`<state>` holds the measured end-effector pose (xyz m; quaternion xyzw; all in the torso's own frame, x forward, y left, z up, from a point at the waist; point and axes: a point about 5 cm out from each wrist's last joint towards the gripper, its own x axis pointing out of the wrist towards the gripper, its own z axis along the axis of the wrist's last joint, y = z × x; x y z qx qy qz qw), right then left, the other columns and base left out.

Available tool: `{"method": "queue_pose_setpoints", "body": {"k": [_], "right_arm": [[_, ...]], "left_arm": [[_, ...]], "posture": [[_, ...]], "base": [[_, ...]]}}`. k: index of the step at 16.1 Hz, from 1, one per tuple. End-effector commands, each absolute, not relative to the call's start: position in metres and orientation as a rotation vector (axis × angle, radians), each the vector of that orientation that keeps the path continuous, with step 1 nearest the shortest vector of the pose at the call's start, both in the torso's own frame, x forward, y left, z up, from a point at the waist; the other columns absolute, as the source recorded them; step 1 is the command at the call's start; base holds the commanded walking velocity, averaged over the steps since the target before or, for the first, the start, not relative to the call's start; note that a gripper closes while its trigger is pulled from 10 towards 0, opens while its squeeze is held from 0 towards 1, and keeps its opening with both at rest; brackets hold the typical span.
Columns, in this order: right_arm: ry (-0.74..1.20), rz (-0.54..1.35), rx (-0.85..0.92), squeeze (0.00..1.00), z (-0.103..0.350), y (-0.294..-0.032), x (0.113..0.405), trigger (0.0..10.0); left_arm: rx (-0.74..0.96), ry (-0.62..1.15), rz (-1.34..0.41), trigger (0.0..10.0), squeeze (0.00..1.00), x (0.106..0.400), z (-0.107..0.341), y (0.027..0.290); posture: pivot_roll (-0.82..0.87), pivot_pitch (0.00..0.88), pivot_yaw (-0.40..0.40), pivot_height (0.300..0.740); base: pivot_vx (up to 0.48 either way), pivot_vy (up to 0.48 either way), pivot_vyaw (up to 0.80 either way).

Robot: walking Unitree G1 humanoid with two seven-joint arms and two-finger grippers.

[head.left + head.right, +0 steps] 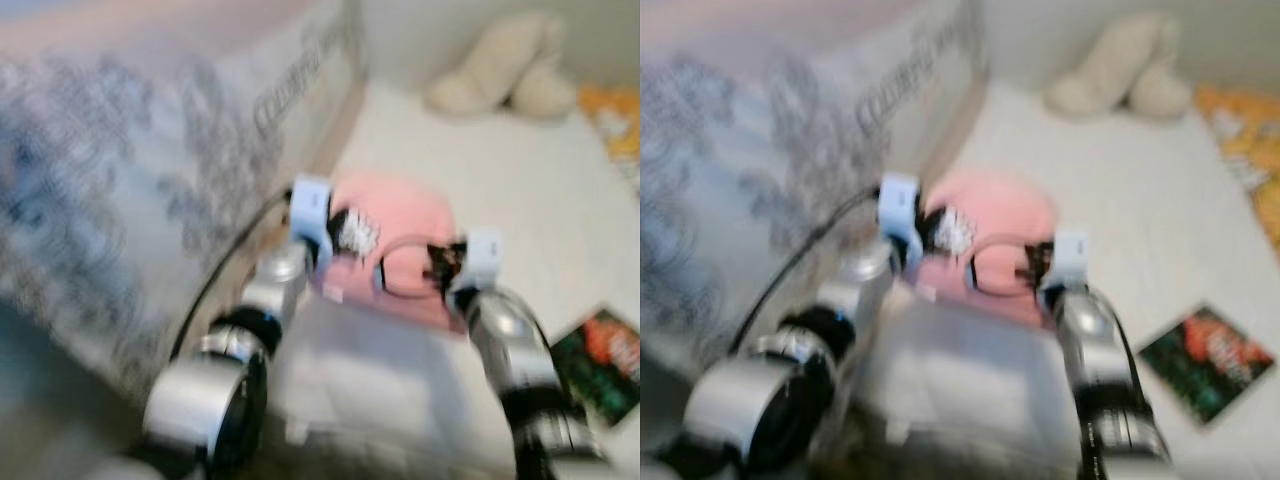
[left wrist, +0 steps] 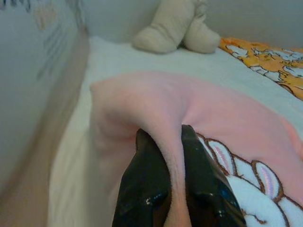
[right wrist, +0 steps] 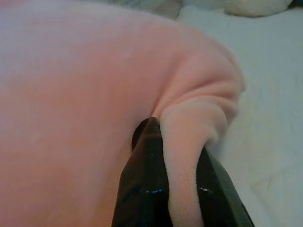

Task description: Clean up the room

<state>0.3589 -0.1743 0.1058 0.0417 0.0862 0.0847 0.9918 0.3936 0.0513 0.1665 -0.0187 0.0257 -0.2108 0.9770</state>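
No text can be read — lettering on the patterned fabric seems too blurred.

Open room lies mostly to the right and far side, where the pale bed is bare between the pink pillow and the far wall. On the left, a large patterned cushion or mattress side stands close along the left arm, so passage there is narrow. At the far end a beige plush toy lies against the wall, with an orange printed cloth just right of it. Near on the right, a dark book lies flat on the bed, beside the right arm. Both end effectors, the left end effector and the right end effector, are pinched on folds of the pillow, which covers the middle ground.
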Motion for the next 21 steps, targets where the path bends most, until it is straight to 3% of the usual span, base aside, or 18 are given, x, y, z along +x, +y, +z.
{"method": "queue_pose_setpoints", "body": {"k": [1, 4, 7, 9, 10, 13, 14, 15, 16, 21], "right_arm": [[0.198, 0.234, 0.06, 0.0, 0.105, -0.158, 0.365, 10.0], [0.27, 0.288, 0.025, 0.0, 0.095, -0.131, 0.37, 10.0], [0.355, 0.367, -0.019, 0.0, 0.075, -0.103, 0.36, 10.0], [0.392, 0.385, -0.056, 0.0, 0.065, -0.101, 0.354, 10.0], [0.418, 0.363, -0.105, 0.0, 0.06, -0.11, 0.352, 10.0], [0.426, 0.342, -0.112, 0.0, 0.06, -0.117, 0.353, 10.0], [0.426, 0.328, -0.108, 0.3, 0.06, -0.118, 0.353, 10.0], [0.417, 0.304, -0.099, 1.0, 0.062, -0.12, 0.355, 10.0], [0.405, 0.288, -0.105, 1.0, 0.064, -0.122, 0.356, 10.0], [0.299, 0.226, -0.08, 1.0, 0.086, -0.138, 0.369, 10.0]], "left_arm": [[-0.033, 0.019, -0.291, 10.0, 0.0, 0.402, 0.176, 0.079], [0.051, 0.054, -0.09, 10.0, 0.0, 0.402, 0.16, 0.125], [0.071, 0.124, 0.024, 10.0, 0.0, 0.395, 0.138, 0.152], [0.008, 0.168, 0.04, 10.0, 0.0, 0.39, 0.125, 0.154], [-0.027, 0.195, -0.014, 10.0, 0.0, 0.385, 0.115, 0.139], [0.044, 0.204, -0.026, 10.0, 0.0, 0.382, 0.109, 0.132], [0.068, 0.184, -0.025, 10.0, 0.0, 0.384, 0.114, 0.133], [0.052, 0.161, -0.02, 10.0, 0.37, 0.388, 0.121, 0.134], [0.032, 0.148, -0.022, 10.0, 1.0, 0.39, 0.127, 0.133], [0.031, 0.136, -0.131, 10.0, 1.0, 0.384, 0.123, 0.09]], "posture": [[0.05, 0.083, -0.026, 0.74], [0.07, 0.147, -0.065, 0.74], [0.12, 0.176, -0.093, 0.74], [0.14, 0.18, -0.1, 0.74], [0.15, 0.18, -0.109, 0.74], [0.13, 0.171, -0.112, 0.74], [0.12, 0.166, -0.109, 0.74], [0.12, 0.162, -0.105, 0.74], [0.12, 0.154, -0.099, 0.74], [0.1, 0.11, -0.089, 0.74]], "base": [[0.0, 0.0, 0.0], [0.0, 0.0, 0.0], [0.0, 0.0, 0.0], [0.0, 0.0, 0.0], [0.0, 0.0, 0.0], [0.0, 0.0, 0.0], [0.0, 0.0, 0.0], [0.0, 0.0, 0.0], [0.0, 0.0, 0.0], [0.0, 0.0, 0.0]]}}
